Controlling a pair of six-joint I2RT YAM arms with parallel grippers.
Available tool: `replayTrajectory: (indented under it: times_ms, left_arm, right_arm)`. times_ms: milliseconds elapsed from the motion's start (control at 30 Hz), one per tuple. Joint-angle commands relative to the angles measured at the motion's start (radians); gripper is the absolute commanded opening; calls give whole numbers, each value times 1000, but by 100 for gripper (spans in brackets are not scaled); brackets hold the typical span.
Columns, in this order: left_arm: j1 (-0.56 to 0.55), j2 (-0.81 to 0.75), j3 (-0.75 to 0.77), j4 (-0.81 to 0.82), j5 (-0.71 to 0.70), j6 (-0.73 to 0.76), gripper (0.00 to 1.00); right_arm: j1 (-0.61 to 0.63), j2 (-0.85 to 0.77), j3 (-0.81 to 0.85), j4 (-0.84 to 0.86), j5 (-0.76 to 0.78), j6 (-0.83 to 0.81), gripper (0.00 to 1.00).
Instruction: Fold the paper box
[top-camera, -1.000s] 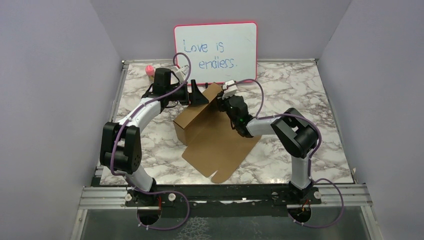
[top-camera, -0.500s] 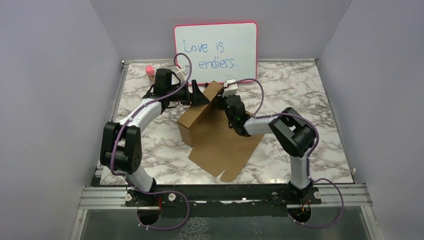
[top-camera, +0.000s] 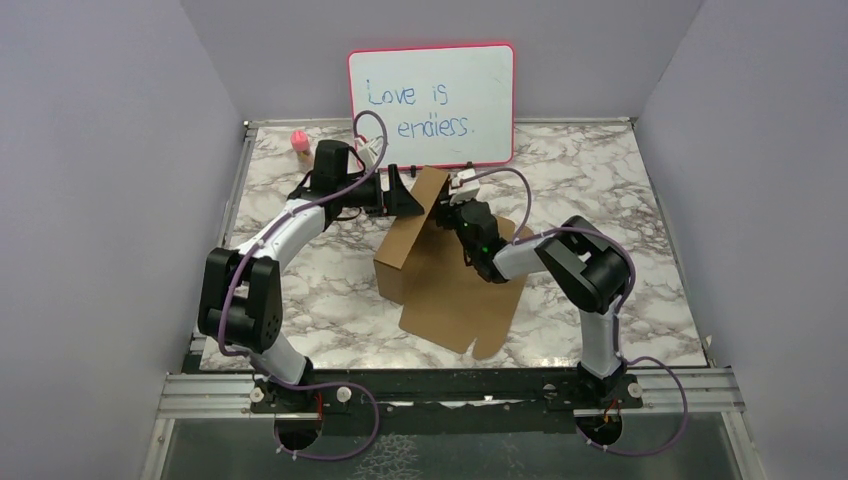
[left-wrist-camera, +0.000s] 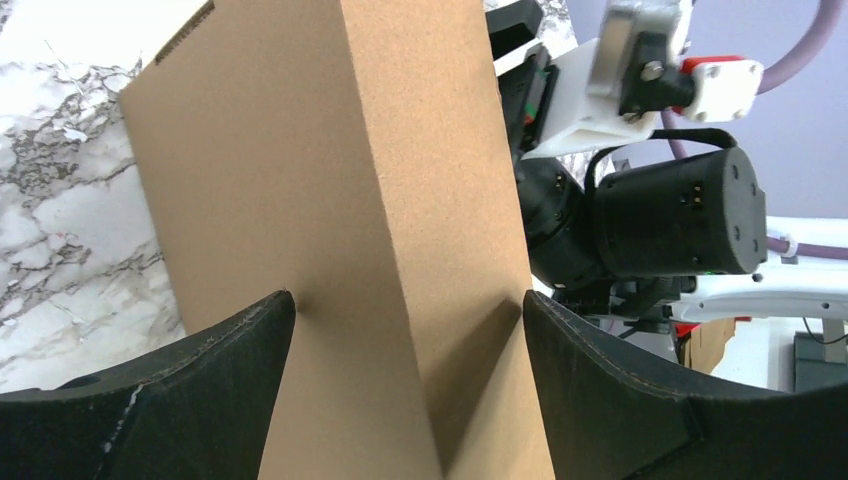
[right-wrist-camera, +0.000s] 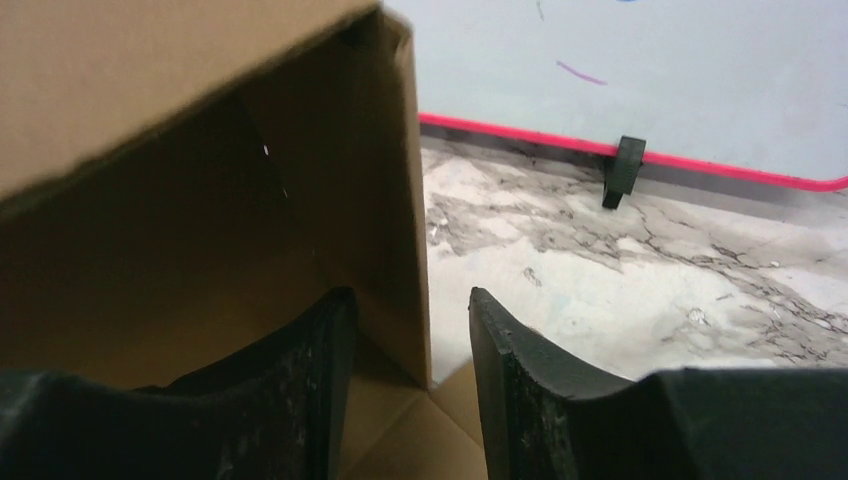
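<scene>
Brown cardboard paper box (top-camera: 450, 290): left gripper (left-wrist-camera: 407, 300), wide open, braces its 11 o'clock corner; right gripper (right-wrist-camera: 412, 300), jaws parted, straddles a wall. Seat it squarely before creasing.

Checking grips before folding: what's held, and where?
The left gripper, wide open, braces the brown cardboard box at its folded corner; the right gripper straddles a wall edge, not gripping.

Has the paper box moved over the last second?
Yes. The paper box slid right: its left corner sat below the whiteboard's left edge, now clearly right of it.
</scene>
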Motion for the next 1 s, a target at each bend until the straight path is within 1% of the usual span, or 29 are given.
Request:
replayTrajectory:
  times_ms: [0, 100, 233, 333, 433, 600, 700, 767, 833, 900, 967]
  left_arm:
    - [-7, -60, 10, -61, -31, 25, 85]
    - [-2, -83, 18, -83, -81, 43, 87]
    - [1, -107, 44, -144, -158, 90, 90]
    - [2, -129, 56, -179, -207, 118, 91]
    - [2, -154, 74, -224, -275, 167, 92]
    - [2, -212, 75, -268, -396, 216, 93]
    - [-9, -237, 81, -301, -472, 230, 93]
    - [-45, -252, 101, -332, -541, 234, 93]
    - [-100, -264, 134, -368, -642, 243, 93]
    - [-161, -266, 171, -402, -735, 251, 93]
    - [-208, -260, 197, -426, -797, 253, 93]
  right_arm:
    - [0, -60, -53, 51, -37, -34, 53]
    - [-2, -104, -94, 48, -32, -38, 61]
    - [-2, -169, -125, -29, -21, -48, 73]
    - [-3, -230, -153, -107, -15, -35, 81]
    - [-7, -311, -158, -242, -25, 14, 88]
    - [-20, -424, -145, -460, -63, 96, 93]
    - [-24, -486, -153, -539, -100, 129, 94]
    - [-27, -518, -153, -584, -97, 130, 94]
    - [-26, -551, -164, -626, -73, 133, 94]
    - [-26, -593, -195, -641, -46, 147, 94]
    - [-28, -646, -240, -628, -19, 160, 94]
